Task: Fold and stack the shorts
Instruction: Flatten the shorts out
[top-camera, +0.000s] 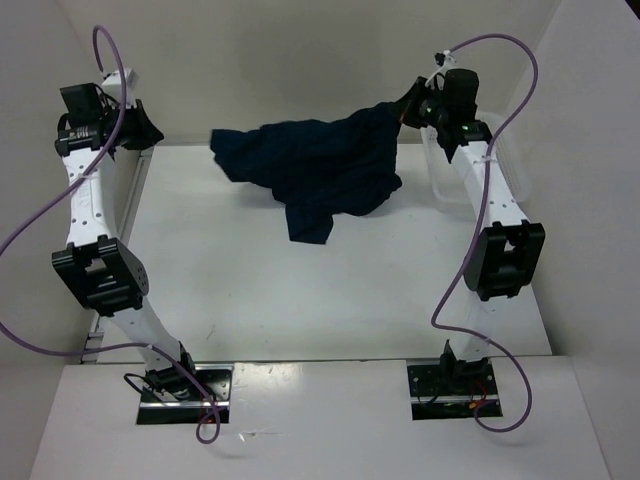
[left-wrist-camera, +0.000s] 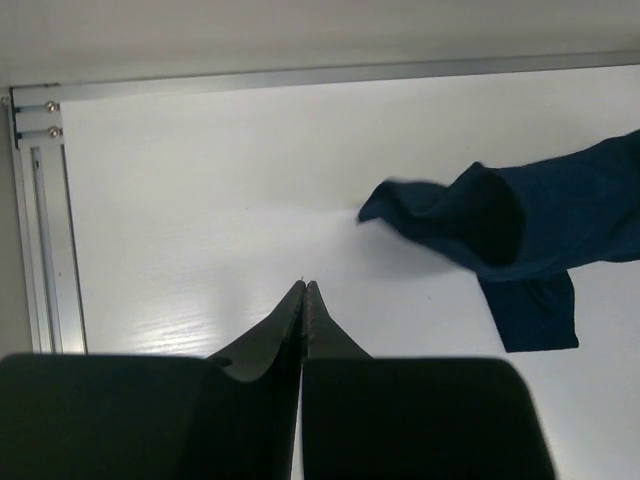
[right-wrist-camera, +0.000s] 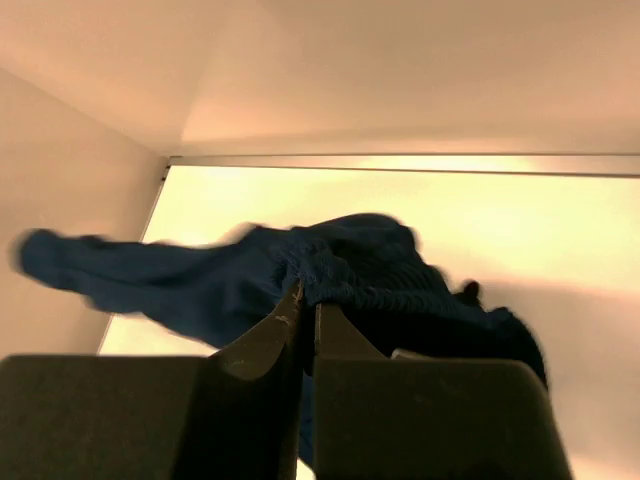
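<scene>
Now shorts (top-camera: 320, 165) pinched by right fingers (right-wrist-camera: 285, 330) — beside bin (top-camera: 437, 185).

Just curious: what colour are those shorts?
Dark navy blue, plain shorts; clearest in the top external view.

Dark navy shorts (top-camera: 320, 165), crumpled and half lifted at the far side of the table (top-camera: 250, 290).

The soft, wrinkled cloth is bunched rather than spread flat. Its right end rises off the surface, pinched between the closed fingers of the right gripper (right-wrist-camera: 307, 300), while the rest sags and drapes leftward. One leg hangs down towards the near side, its hem touching the table, and the left end trails out to a loose point.
</scene>
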